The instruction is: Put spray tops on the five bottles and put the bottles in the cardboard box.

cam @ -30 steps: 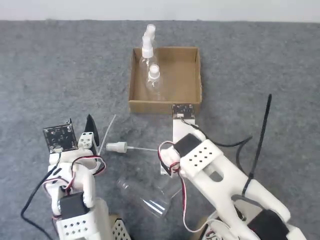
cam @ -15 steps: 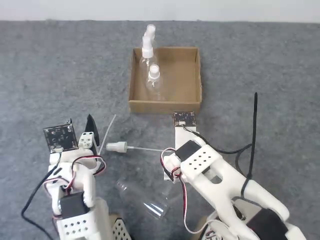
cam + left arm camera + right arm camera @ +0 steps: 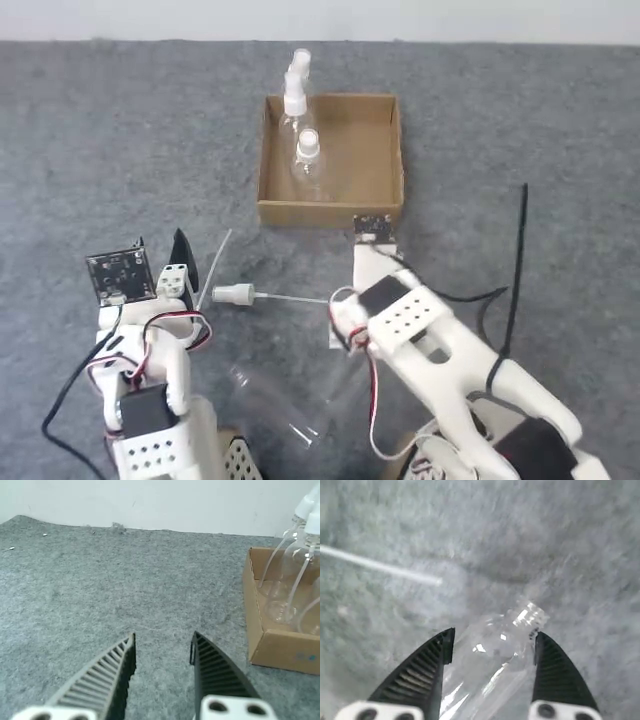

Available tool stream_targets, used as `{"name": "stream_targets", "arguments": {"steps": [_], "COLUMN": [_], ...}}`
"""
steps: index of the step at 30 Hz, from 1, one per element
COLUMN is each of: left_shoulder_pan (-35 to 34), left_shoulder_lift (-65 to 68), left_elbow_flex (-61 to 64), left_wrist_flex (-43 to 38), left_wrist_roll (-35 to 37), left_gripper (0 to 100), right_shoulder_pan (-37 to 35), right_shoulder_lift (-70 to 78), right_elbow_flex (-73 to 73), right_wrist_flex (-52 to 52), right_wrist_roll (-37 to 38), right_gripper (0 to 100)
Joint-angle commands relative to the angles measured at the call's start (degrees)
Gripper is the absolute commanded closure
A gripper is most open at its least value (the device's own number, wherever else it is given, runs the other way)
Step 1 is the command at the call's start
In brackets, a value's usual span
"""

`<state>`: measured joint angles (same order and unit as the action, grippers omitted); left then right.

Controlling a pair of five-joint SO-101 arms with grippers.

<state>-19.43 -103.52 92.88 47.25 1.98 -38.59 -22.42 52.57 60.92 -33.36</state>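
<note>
Clear plastic is making the bottle (image 3: 500,652) look light, thin-walled and slick. It is likely to dent under a hard squeeze and to roll away on its round side if nudged. It is lying on its side on the grey carpet (image 3: 100,130), close to the arms' bases and well apart from the cardboard box (image 3: 330,212). Its threaded neck is showing bare, with no spray top on it. The shoulder just below the neck is probably the stiffest place to take hold, and gripping there is leaving the threads free for capping.

Around that neck and shoulder the right gripper (image 3: 495,632) is standing with its jaws one on each side of the bottle. Whether it is clamping the bottle, or whether either jaw is touching the plastic, cannot be told.

Nearby, a loose spray top (image 3: 235,293) is lying on the carpet between the arms, its thin tube (image 3: 380,567) ending just beside the bottle's mouth.

Over bare carpet, the left gripper (image 3: 164,635) is hovering with its jaws partly open, holding nothing and facing the box. Inside the box, capped bottles (image 3: 305,160) are already standing.
</note>
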Motion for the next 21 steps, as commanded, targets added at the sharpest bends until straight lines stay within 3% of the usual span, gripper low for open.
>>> {"name": "stream_targets", "arguments": {"steps": [1, 9, 14, 21], "left_shoulder_pan": [-0.4, -0.4, -0.4, -0.4], "left_shoulder_lift": [-1.0, -1.0, -1.0, -1.0], "left_elbow_flex": [-0.3, -0.3, -0.3, 0.7], "left_wrist_flex": [-2.2, -2.2, -2.2, -4.1], "left_wrist_roll": [0.5, 0.5, 0.5, 0.5], "left_gripper": [83, 83, 83, 83], "right_shoulder_pan": [5.9, 15.3, 17.3, 17.0], "right_shoulder_lift": [-2.6, -2.8, -2.8, -2.8], "right_elbow_flex": [-0.9, -1.0, -1.0, -1.0], "right_wrist_flex": [-2.5, -7.4, -8.9, -9.8], "right_wrist_roll": [7.4, 27.8, 38.3, 43.3], "right_gripper": [84.3, 84.3, 84.3, 83.9]}}
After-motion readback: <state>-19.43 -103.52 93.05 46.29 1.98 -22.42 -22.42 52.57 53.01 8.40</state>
